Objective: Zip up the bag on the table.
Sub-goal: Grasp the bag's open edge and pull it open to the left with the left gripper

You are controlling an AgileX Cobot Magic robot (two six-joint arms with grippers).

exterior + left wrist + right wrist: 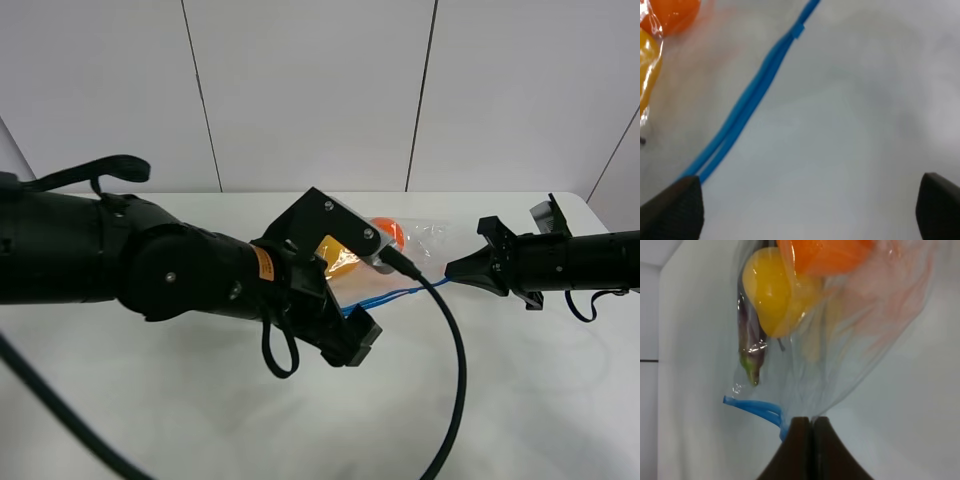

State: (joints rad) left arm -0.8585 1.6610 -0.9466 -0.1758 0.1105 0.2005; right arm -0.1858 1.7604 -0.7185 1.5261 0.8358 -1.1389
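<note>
— The right hand point(452, 268), from the high camera: how did it stand?
— Pinched shut on the three o'clock end of the bag point(425, 240), where the blue zipper strip point(400, 294) ran out. The bag lay on the white surface point(200, 420). The left hand point(350, 338) hung over its eight o'clock corner, and I could not tell its spread from there.
— And the left wrist camera?
— The left hand point(805, 212) stood wide, fingertips point(670, 210) well apart. The strip point(750, 100) ran off from beside one fingertip. An orange point(672, 12) and a yellow fruit point(647, 75) showed beyond.
— The right wrist camera?
— The right hand point(813, 440) was closed on the bag's point(850, 340) edge, at the strip's point(757, 409) end. Inside lay the orange point(825, 255), the yellow fruit point(772, 295) and a purple eggplant point(750, 340).
</note>
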